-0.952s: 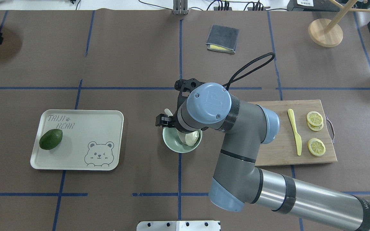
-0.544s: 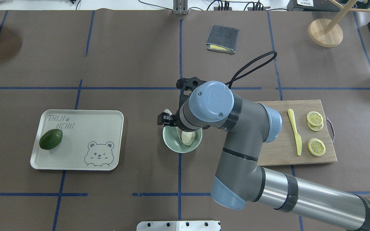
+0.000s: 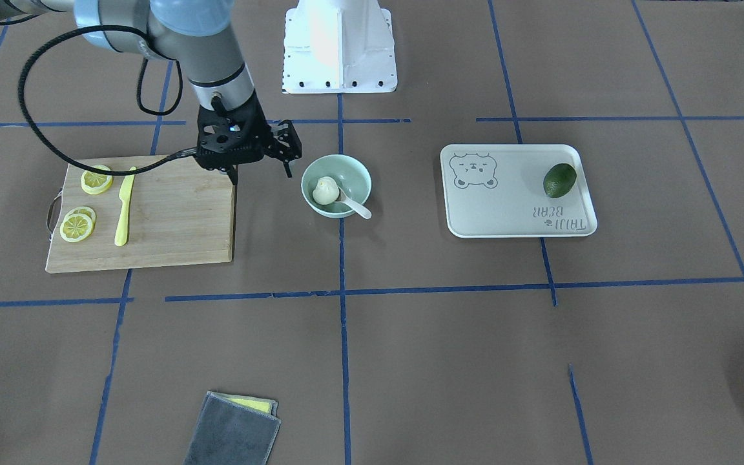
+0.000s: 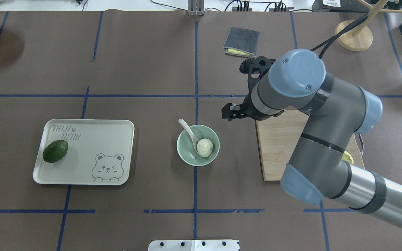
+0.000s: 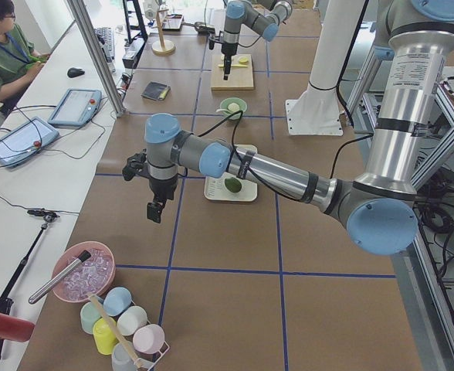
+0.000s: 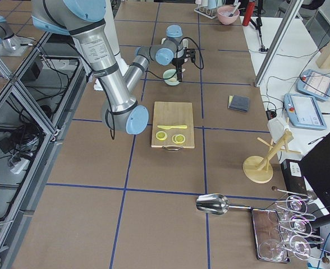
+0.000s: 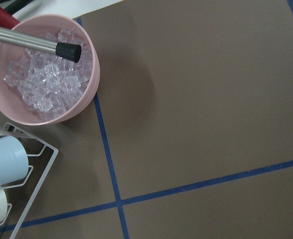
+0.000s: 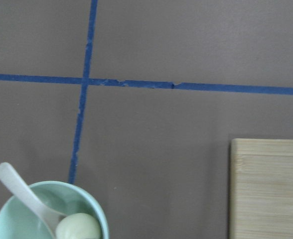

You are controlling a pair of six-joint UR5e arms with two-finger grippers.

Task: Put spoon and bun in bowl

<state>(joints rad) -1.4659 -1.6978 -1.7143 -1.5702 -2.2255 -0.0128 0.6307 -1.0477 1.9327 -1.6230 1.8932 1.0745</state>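
In the bowl (image 4: 184, 148) lie both the bun (image 4: 205, 147) and the spoon (image 4: 188, 130). The bun sits against the side nearer the cutting board (image 4: 277, 146). The spoon's scoop rests just beside it, and its handle leans out over the rim on the side far from me. My right claw (image 3: 262, 175) hangs between the bowl and the board, fingers spread, gripping nothing. My left claw (image 5: 156, 210) is well apart from the bowl, past the tray (image 4: 117, 139); I cannot tell whether it is spread or pressed together.
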